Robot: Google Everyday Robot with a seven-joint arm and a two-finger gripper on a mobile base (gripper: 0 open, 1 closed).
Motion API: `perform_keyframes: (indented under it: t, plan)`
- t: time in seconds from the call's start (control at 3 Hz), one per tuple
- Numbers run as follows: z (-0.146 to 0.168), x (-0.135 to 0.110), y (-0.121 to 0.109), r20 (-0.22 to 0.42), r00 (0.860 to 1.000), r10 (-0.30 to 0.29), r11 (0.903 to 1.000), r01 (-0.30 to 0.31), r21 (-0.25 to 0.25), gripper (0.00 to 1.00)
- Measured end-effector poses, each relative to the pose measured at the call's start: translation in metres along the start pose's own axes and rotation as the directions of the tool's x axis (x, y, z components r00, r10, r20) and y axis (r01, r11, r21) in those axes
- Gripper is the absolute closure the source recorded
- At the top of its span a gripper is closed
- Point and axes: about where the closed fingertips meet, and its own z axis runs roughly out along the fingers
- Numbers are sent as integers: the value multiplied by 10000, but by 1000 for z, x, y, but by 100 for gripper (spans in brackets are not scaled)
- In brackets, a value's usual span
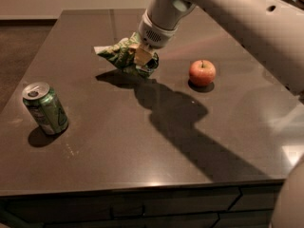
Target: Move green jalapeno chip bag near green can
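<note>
On the left side of a dark, glossy brown counter stands one small green aluminium drink can with a silver top. It is upright and well apart from everything else. Toward the middle and farther back, one wrinkly green foil jalapeno chip bag hangs just above the surface, and its shadow falls separately on the counter beneath it. The bag's right end is pinched in the robot's claw, whose two fingers are closed tight on the crumpled foil. The white arm reaches in from the upper right. To the right of the claw, near but not touching, sits one red apple.

The bag looks very light and soft, so it is likely to sag, crinkle and swing rather than hold its shape. Its glossy foil is probably slippery, and the chips inside would crush under hard pressure. A hold on a gathered fold or sealed edge, as now, seems safer than a squeeze across the puffed middle.

Count: one can, one bag, one apple, one claw.
</note>
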Motion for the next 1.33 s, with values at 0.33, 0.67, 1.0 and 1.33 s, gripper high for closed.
perform_keyframes:
  t: [0.33, 0.67, 1.0, 1.33]
  plan:
    - [5, -10, 33, -105, 9973, -726, 9968, 722, -340, 100]
    - [12, -24, 61, -237, 9929, -1170, 9911, 1151, -674, 100]
    - [19, -38, 87, -407, 9870, -1553, 9828, 1502, -1070, 100]
    - [22, -49, 107, -554, 9817, -1819, 9754, 1731, -1366, 100]
